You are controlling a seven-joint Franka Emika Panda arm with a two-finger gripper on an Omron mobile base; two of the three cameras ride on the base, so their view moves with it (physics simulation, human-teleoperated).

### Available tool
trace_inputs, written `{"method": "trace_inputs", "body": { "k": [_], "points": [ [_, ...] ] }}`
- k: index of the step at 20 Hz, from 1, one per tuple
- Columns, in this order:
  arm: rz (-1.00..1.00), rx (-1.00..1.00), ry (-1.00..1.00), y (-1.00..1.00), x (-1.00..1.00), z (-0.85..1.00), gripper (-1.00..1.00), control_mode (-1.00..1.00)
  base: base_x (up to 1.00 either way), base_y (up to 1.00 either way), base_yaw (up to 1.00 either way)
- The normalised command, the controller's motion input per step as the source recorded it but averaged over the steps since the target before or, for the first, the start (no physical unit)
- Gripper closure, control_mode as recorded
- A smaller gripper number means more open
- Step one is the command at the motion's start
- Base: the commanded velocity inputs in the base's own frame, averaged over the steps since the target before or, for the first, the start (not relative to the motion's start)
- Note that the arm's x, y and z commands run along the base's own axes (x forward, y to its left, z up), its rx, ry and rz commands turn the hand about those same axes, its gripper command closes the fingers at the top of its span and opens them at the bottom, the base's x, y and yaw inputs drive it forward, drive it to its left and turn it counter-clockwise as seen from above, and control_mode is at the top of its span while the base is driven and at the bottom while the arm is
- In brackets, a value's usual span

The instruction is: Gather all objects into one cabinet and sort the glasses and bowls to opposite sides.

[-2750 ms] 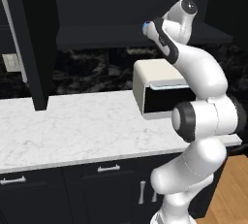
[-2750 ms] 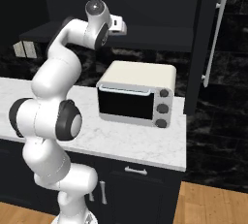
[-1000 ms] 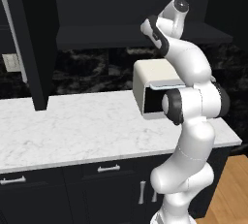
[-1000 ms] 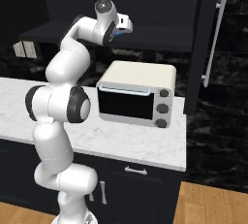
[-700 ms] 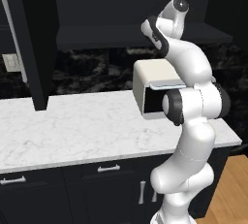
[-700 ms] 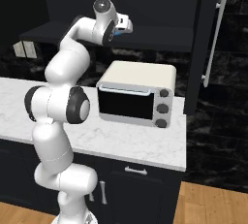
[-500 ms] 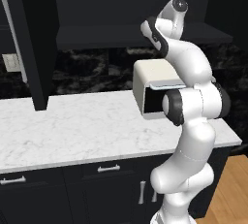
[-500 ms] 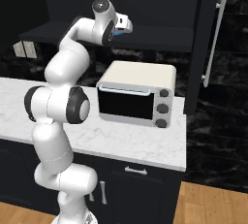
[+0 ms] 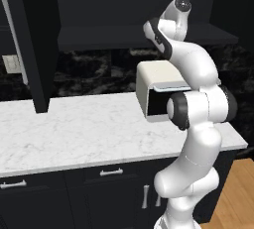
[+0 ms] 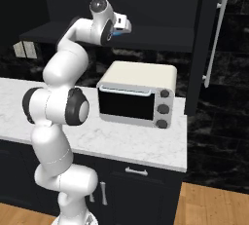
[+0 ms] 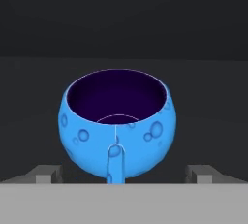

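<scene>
Sitting between the spread-apart tips of the claw (image 11: 119, 173), the blue mug (image 11: 119, 123) is ungripped.

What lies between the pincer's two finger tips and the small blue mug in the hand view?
Nothing: in the hand view the stretch is bare. The open pincer has a finger tip each side of the small blue mug, which sits on the dark shelf.

White marble tabletop (image 9: 74, 134) over black base drawers with short silver pulls (image 9: 111, 172); backsplash (image 9: 94, 74) is black stone with pale veining. Cream toaster oven (image 10: 138, 95) sits on the tabletop near its right end, dark glass door, 3 knobs down its right side. Pale switch plate (image 9: 10, 64) on the wall at left; wood plank floor (image 10: 209, 207) at lower right.
</scene>
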Motion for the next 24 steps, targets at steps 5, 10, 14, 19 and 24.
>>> {"method": "trace_inputs", "body": {
  "k": [5,10,14,19,24],
  "points": [
    [0.00,0.00,0.00,0.01,0.00,0.00,-1.00,-1.00,0.00,0.00,0.00],
    [0.00,0.00,0.00,0.00,0.00,-0.04,1.00,-1.00,0.00,0.00,0.00],
    [0.00,0.00,-0.01,0.00,0.00,0.00,1.00,-1.00,0.00,0.00,0.00],
    [0.00,0.00,-0.03,0.00,-0.04,0.00,1.00,-1.00,0.00,0.00,0.00],
    [0.00,0.00,-0.03,0.00,0.00,-0.01,1.00,-1.00,0.00,0.00,0.00]
  ]
}}
